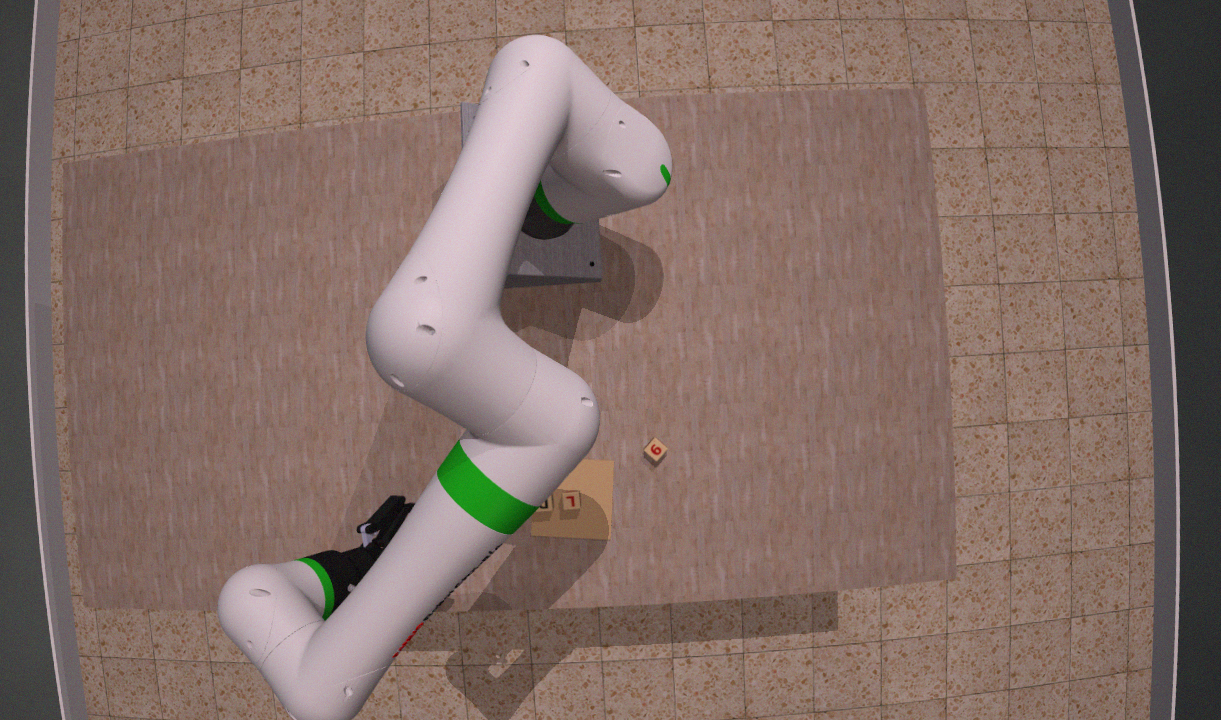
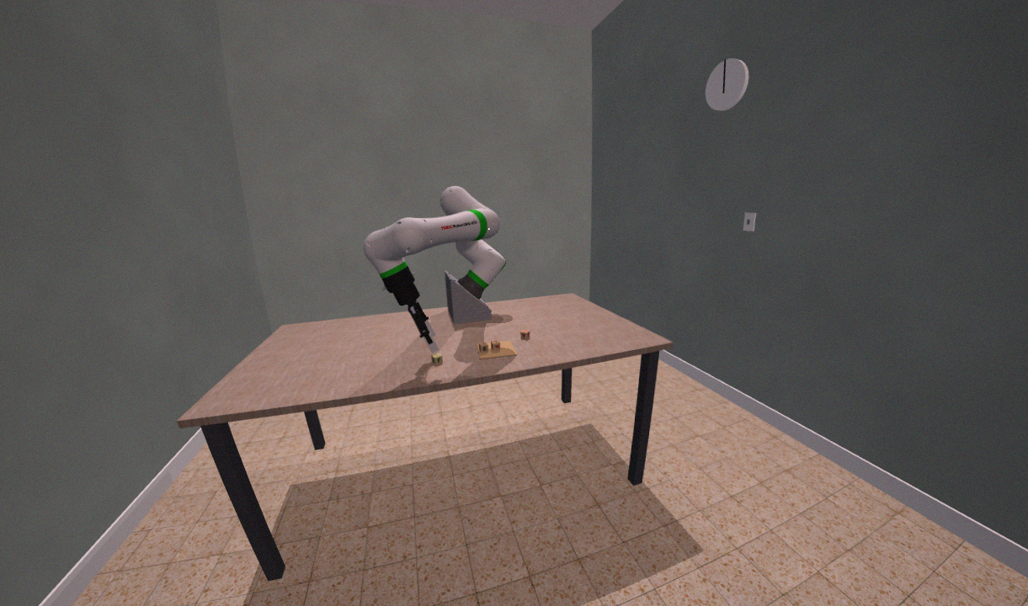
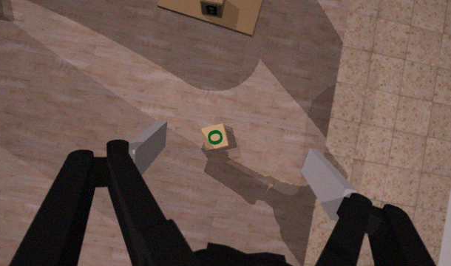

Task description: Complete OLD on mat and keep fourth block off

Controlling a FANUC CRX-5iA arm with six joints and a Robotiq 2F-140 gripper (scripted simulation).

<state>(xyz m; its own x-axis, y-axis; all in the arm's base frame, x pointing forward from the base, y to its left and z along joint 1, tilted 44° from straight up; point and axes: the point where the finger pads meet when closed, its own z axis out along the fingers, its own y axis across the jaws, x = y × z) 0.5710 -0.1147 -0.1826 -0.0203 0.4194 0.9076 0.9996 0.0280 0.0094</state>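
Note:
A wooden block with a green O (image 3: 214,137) lies on the table, letter up, near the front edge; it also shows in the exterior view (image 2: 437,358). My gripper (image 3: 236,147) is open and empty, hanging above the O block with the fingers spread to either side of it. The tan mat (image 1: 582,501) holds the L block (image 1: 570,501) and, beside it, a block half hidden by my arm (image 1: 544,503). In the wrist view one block (image 3: 212,7) sits on the mat (image 3: 225,15) at the top edge. A block with a red letter (image 1: 655,450) lies off the mat.
The grey base wedge (image 2: 464,301) stands at the back of the table. The table's front edge (image 3: 333,111) runs just in front of the O block, with tiled floor beyond. My arm (image 1: 471,358) hides the O block in the overhead view.

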